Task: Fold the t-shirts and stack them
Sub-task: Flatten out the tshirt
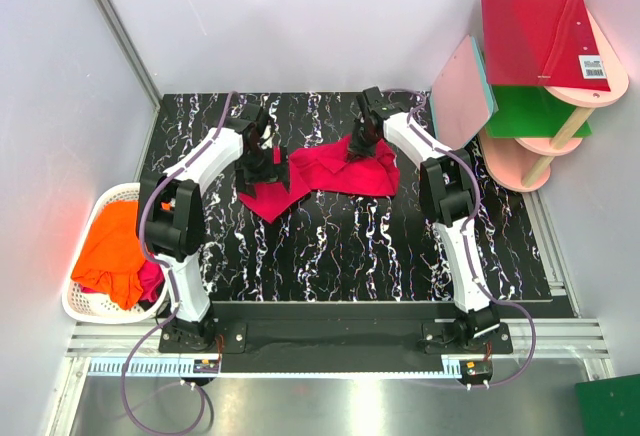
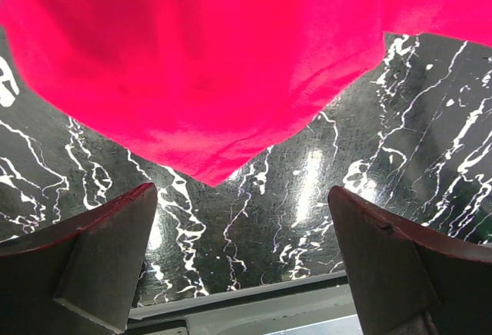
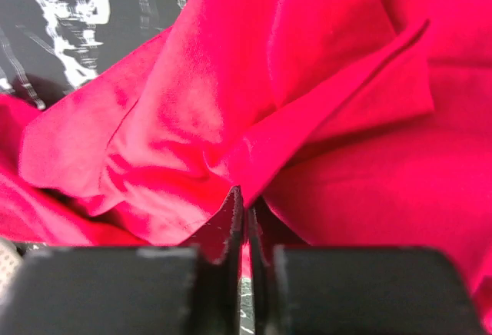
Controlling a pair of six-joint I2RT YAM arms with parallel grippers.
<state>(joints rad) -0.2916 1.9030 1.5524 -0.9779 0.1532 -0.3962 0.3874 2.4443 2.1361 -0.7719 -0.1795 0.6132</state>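
A crimson t-shirt point(image 1: 340, 171) lies crumpled on the black marbled table point(image 1: 400, 246), towards the back middle. My right gripper point(image 1: 358, 146) is down on its upper part. In the right wrist view the jaws point(image 3: 244, 204) are pinched together on a raised fold of the crimson cloth point(image 3: 323, 81). My left gripper point(image 1: 268, 161) sits at the shirt's left side. It point(image 2: 242, 212) is open wide over bare table, with a corner of the shirt point(image 2: 207, 58) just ahead of its fingers point(image 2: 108, 235). An orange t-shirt point(image 1: 110, 246) and a pinkish-red one point(image 1: 150, 278) lie in a basket.
The white basket point(image 1: 85, 306) stands off the table's left edge. At the back right a pink board with a teal edge point(image 1: 462, 91) leans by a pink shelf holding a red board point(image 1: 540, 36) and a green board point(image 1: 530, 111).
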